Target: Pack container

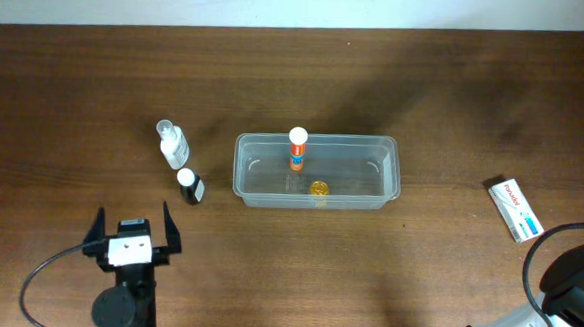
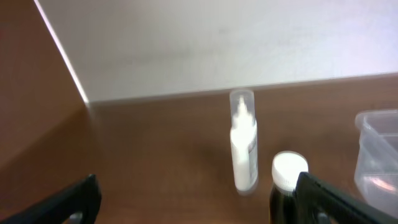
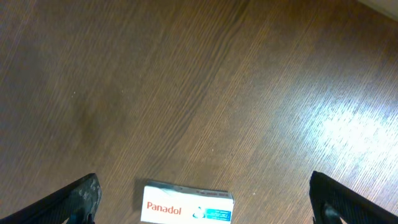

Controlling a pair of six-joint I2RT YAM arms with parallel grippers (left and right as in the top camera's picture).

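The container (image 1: 353, 140), a clear rectangular tub, sits mid-table. An orange tube with a white cap (image 1: 297, 149) stands inside it beside a small yellow item (image 1: 319, 188). Left of it stand a clear spray bottle (image 1: 173, 144) and a small dark bottle with a white cap (image 1: 190, 185). My left gripper (image 1: 133, 220) is open near the front edge, short of both bottles. In the left wrist view the spray bottle (image 2: 244, 146) and dark bottle (image 2: 289, 171) stand ahead of the open left gripper (image 2: 199, 186). My right gripper (image 3: 204, 180) hangs open above a Panadol box (image 3: 186, 208).
The Panadol box (image 1: 515, 209) lies on the table right of the container. My right arm (image 1: 578, 284) and its cable fill the front right corner. A corner of the tub (image 2: 379, 155) shows at the right of the left wrist view. A pale wall borders the table's far edge.
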